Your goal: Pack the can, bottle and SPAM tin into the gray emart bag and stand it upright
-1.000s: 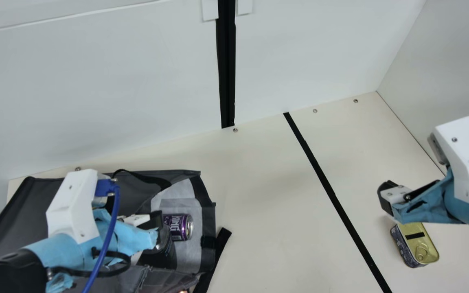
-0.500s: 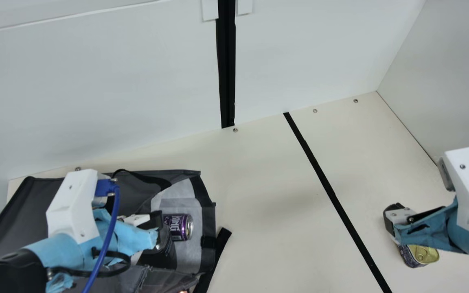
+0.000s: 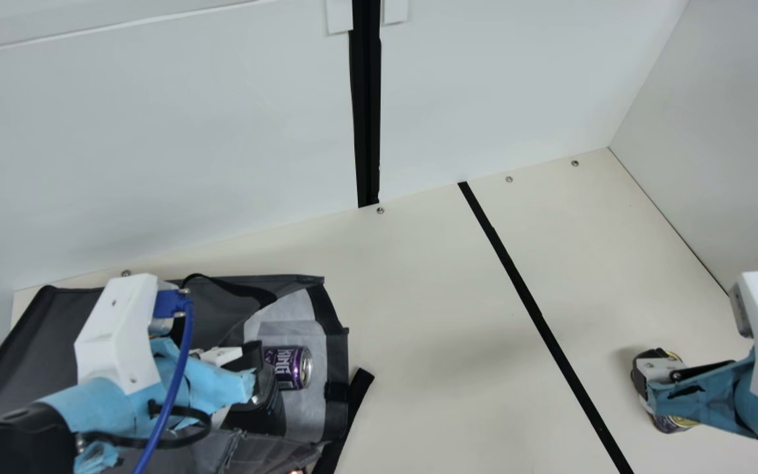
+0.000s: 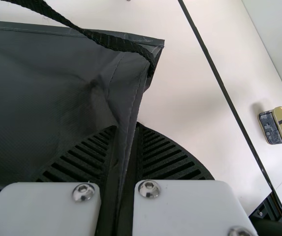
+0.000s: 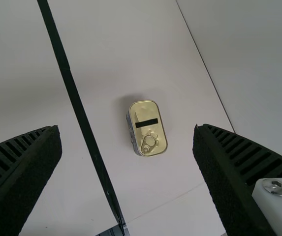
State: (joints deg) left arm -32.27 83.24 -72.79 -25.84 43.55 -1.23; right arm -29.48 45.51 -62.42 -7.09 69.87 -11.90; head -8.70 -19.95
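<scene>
In the main view my left gripper (image 3: 257, 378) is at the mouth of the gray bag (image 3: 43, 336), which lies on its side. The left wrist view has my left gripper (image 4: 126, 129) shut on an edge fold of the bag (image 4: 37, 93). The purple can (image 3: 292, 367) lies in the bag's open mouth, against its pale lining. On the right my right gripper (image 3: 649, 378) is over the SPAM tin (image 3: 672, 423), partly covering it. From the right wrist, my right gripper (image 5: 127, 129) stands open, with the gold-lidded tin (image 5: 144, 114) on the table below, between the fingers' lines.
A black strap (image 3: 351, 411) sticks out from the bag's right side onto the cream table (image 3: 431, 316). A black tape line (image 3: 527, 299) crosses the table between the arms. White walls stand behind and at the right.
My right arm has moved down and slightly right in the main view, its gripper coming over the tin and hiding more of it. The left arm, bag and can have kept still.
</scene>
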